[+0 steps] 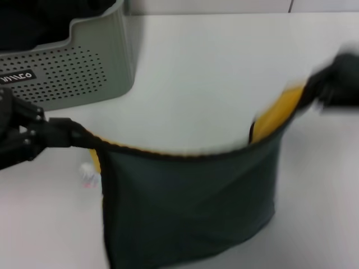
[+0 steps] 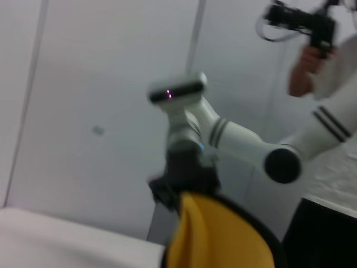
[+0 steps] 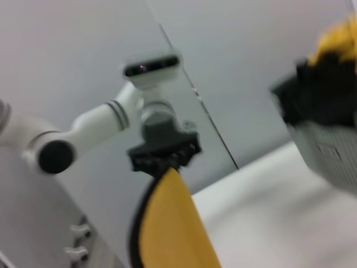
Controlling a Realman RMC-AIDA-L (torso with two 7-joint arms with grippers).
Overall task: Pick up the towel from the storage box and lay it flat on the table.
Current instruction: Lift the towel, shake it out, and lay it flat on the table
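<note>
The towel (image 1: 190,207) hangs spread between my two grippers above the table (image 1: 207,73), dark green side toward the head view and yellow reverse showing along its top edge. Its lower edge is near the bottom of the picture. My left gripper (image 1: 83,137) is shut on its left top corner. My right gripper (image 1: 310,92) is shut on its right top corner, held higher. A small white tag (image 1: 87,175) hangs by the left edge. The yellow side shows in the left wrist view (image 2: 217,234), and in the right wrist view (image 3: 173,223). The storage box (image 1: 78,67) stands at the back left.
The storage box also shows in the right wrist view (image 3: 329,151), with dark and yellow cloth (image 3: 329,72) inside it. A person (image 2: 318,50) holding a device stands behind the right arm.
</note>
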